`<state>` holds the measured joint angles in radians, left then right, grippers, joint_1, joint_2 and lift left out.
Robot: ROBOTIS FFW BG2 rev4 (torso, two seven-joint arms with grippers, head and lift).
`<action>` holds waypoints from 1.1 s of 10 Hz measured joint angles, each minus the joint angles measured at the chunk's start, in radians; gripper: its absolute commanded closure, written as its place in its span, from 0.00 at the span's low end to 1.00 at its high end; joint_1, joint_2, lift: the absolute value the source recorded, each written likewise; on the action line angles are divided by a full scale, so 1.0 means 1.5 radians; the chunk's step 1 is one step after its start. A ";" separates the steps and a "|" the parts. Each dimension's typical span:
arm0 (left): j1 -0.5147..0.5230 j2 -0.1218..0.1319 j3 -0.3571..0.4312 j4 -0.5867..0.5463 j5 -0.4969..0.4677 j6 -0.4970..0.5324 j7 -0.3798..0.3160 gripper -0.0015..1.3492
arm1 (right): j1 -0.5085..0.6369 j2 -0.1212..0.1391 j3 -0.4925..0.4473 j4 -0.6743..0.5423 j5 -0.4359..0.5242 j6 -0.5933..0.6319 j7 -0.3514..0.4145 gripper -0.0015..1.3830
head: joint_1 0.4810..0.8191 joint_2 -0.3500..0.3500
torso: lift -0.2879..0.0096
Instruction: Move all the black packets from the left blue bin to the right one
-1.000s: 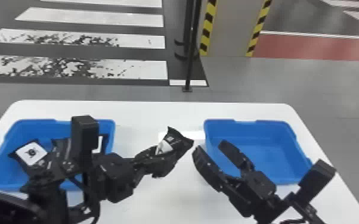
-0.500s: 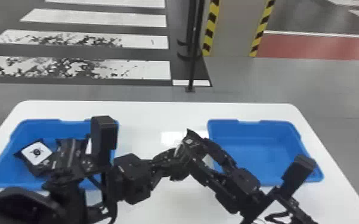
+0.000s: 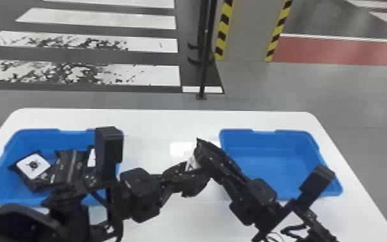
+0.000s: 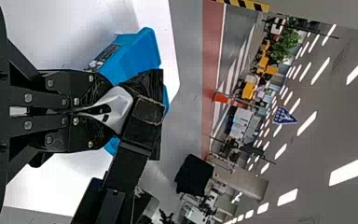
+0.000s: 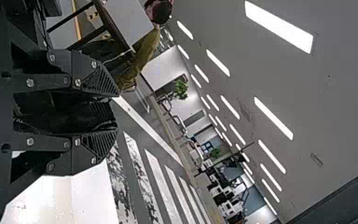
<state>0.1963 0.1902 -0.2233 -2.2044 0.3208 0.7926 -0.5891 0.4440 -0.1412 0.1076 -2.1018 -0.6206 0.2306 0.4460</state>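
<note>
In the head view, my left gripper (image 3: 191, 180) is shut on a black packet (image 3: 192, 161) with a white label, above the table between the bins. Meeting it from the right, my right gripper (image 3: 210, 157) is also shut on this packet. The left wrist view has the left gripper (image 4: 111, 111) gripping the packet's silvery end (image 4: 119, 105). In the right wrist view, black packet material (image 5: 65, 114) fills the gap within the right gripper (image 5: 116, 112). More black packets (image 3: 33, 165) lie in the left blue bin (image 3: 1, 173), partly behind the left arm.
The right blue bin (image 3: 266, 161) stands beside and partly behind the right arm on the white table (image 3: 157, 124). A dark pole (image 3: 204, 64) rises from the floor beyond the table's far edge.
My right gripper has moved left to the packet and its fingers have drawn together on it. The left gripper has shifted slightly right, still holding the packet.
</note>
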 measured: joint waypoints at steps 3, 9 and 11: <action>0.017 -0.005 0.024 0.011 0.017 -0.013 0.007 0.08 | -0.014 -0.002 -0.006 0.013 -0.003 -0.010 -0.008 0.93 | 0.63 0.34 | 0.50; 0.074 -0.014 0.151 0.006 0.012 -0.044 0.007 0.12 | -0.154 -0.042 -0.103 0.199 0.109 -0.054 -0.017 0.93 | 0.63 0.32 | 0.50; 0.080 -0.015 0.180 0.004 0.003 -0.043 0.007 0.12 | -0.185 -0.044 -0.136 0.257 0.162 -0.059 -0.022 0.45 | 0.63 0.28 | 0.50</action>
<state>0.3165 0.1671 0.0465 -2.1977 0.3256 0.7275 -0.5783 0.1669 -0.2078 -0.0962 -1.7159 -0.3769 0.1418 0.4128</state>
